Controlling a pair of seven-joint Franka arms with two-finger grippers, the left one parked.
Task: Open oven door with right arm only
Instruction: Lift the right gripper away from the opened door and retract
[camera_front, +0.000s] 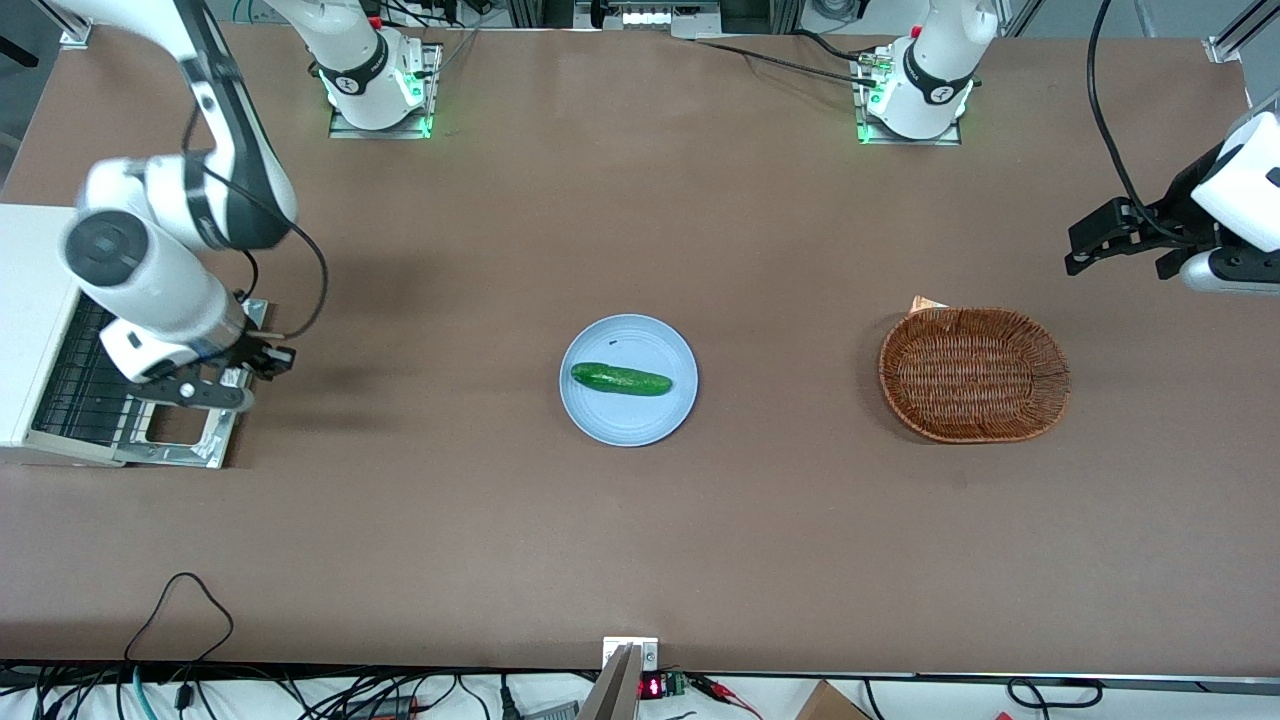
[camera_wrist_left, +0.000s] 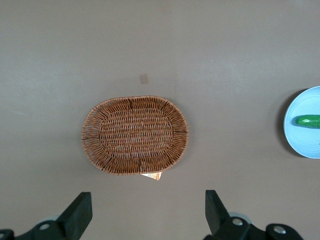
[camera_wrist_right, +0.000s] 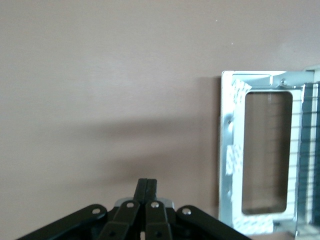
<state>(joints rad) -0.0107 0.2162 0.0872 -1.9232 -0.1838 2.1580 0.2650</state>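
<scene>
The off-white oven (camera_front: 28, 300) stands at the working arm's end of the table, its wire rack (camera_front: 85, 385) exposed. The oven door (camera_front: 214, 441) lies folded down flat on the table in front of the oven, a silver frame around a glass window. It also shows in the right wrist view (camera_wrist_right: 228, 150). The right arm (camera_front: 150, 270) reaches over the door. Its gripper (camera_front: 276, 359) hangs just past the door's outer edge, above the table. In the right wrist view the gripper (camera_wrist_right: 147, 183) has its two fingers pressed together with nothing between them.
A light blue plate (camera_front: 600, 420) holding a green cucumber (camera_front: 620, 379) sits mid-table. A wicker basket (camera_front: 973, 373) lies toward the parked arm's end, also seen in the left wrist view (camera_wrist_left: 135, 135).
</scene>
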